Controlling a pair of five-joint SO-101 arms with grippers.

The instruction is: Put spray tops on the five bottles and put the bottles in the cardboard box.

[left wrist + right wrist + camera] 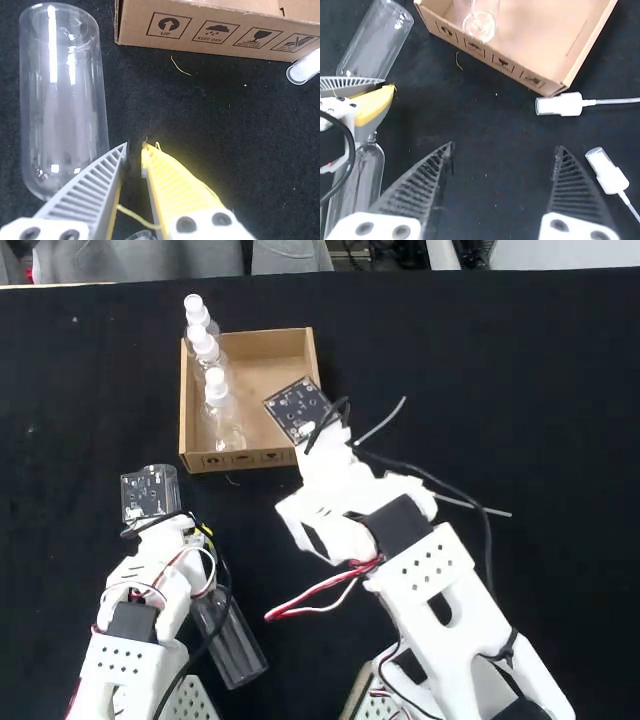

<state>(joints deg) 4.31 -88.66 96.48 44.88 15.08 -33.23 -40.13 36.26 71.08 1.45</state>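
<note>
- Cardboard box (248, 457) sits at 11 o'clock on the desk (520, 360). Three capped bottles (220, 405) already lie along its 9 o'clock wall.
- Two remain bare. One clear bottle (60, 100) lies on its side just beside your left end effector (134, 150). The other (232, 642) lies at 7 o'clock, against the left arm.
- Left end effector: fingers drawn almost together, a sliver of gap, gripping nothing.
- Right end effector (502, 155): spread wide, empty, hanging over bare desk.
- Two loose spray tops lie near the right arm, one (560, 105) just off the box corner, the other (606, 171) close by a right finger. Both trail thin dip tubes.

Handling, as I judge it:
- The bottles look empty, so light, and their smooth round walls will likely roll or skid if you nudge them.
- Take each one across mid-barrel and squeeze gently, since thin walls may flex.
- The tops are small and nearly weightless. Pinch the white collar, never the tube, which looks whippy and would bend rather than carry the head.
- The tube has to thread the narrow neck first, so keep the bottle braced while you seat the top.
</note>
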